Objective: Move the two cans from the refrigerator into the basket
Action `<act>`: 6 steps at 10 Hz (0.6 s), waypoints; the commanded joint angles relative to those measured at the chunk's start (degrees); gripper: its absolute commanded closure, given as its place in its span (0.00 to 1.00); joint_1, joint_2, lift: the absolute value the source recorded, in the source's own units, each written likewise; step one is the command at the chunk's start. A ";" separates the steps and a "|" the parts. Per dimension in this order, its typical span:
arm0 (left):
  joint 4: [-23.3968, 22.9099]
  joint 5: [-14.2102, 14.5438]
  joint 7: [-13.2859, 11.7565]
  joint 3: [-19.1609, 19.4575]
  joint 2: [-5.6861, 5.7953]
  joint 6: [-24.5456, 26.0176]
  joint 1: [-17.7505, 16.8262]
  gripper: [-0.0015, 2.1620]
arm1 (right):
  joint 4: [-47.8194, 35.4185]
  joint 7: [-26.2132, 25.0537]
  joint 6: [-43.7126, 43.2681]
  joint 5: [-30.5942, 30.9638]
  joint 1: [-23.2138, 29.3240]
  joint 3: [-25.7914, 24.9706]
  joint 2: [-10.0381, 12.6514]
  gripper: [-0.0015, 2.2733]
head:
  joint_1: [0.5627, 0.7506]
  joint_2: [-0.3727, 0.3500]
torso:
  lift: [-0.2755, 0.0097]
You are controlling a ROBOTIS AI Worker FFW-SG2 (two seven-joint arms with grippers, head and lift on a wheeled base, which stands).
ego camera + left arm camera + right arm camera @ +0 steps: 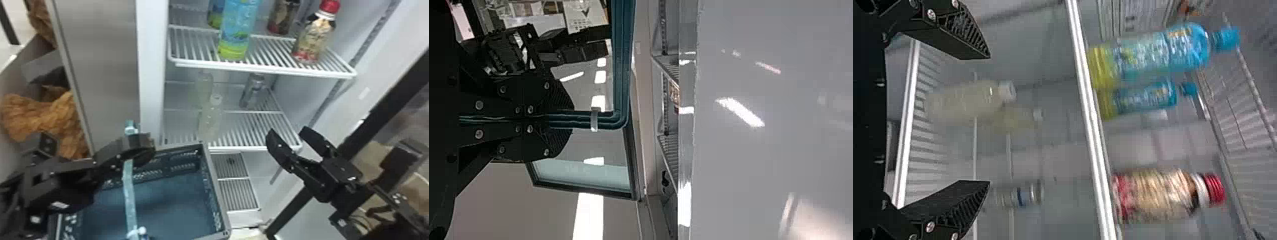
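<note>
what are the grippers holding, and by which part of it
The left gripper has its jaws shut on the handle of the basket, near a bend; the right gripper holds nothing.

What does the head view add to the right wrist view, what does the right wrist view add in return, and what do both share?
Head view adds: the basket, with the left gripper closed on its handle.

Right wrist view adds: the blue cap on the nearer blue bottle.

Both share: the open right gripper, a silver can, two pale bottles, the red-capped bottle and the upper wire shelf.
</note>
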 commanded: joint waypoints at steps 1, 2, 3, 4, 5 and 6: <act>-0.04 -0.11 0.00 -0.07 0.12 0.03 -0.68 0.55 | 2.31 -0.06 -2.38 0.50 -0.50 -1.48 0.31 0.07 | 0.70 0.10 | 0.20; -0.04 -0.11 0.00 -0.18 0.12 0.03 -0.82 0.55 | 5.69 -0.15 -5.47 1.30 -1.77 -2.17 0.31 0.07 | 0.70 0.07 | 0.20; -0.04 -0.11 0.00 -0.41 0.30 0.03 -0.82 0.55 | 10.61 -0.06 -10.39 1.18 -3.73 -2.39 0.22 0.07 | 0.70 0.06 | 0.20; 0.10 -0.11 0.09 -0.75 0.38 0.03 -0.82 0.55 | 14.26 -0.06 -12.22 1.30 -5.42 -2.39 0.22 0.07 | 0.70 0.03 | 0.20; 0.10 0.00 0.09 -0.75 0.30 0.03 -0.82 0.55 | 16.94 -0.06 -13.91 1.30 -6.83 -2.28 0.22 0.07 | 0.70 0.03 | 0.20; 0.10 0.00 0.09 -0.75 0.38 0.03 -0.96 0.55 | 19.33 -0.15 -14.05 1.53 -8.23 -2.28 0.22 0.07 | 0.70 0.03 | 0.20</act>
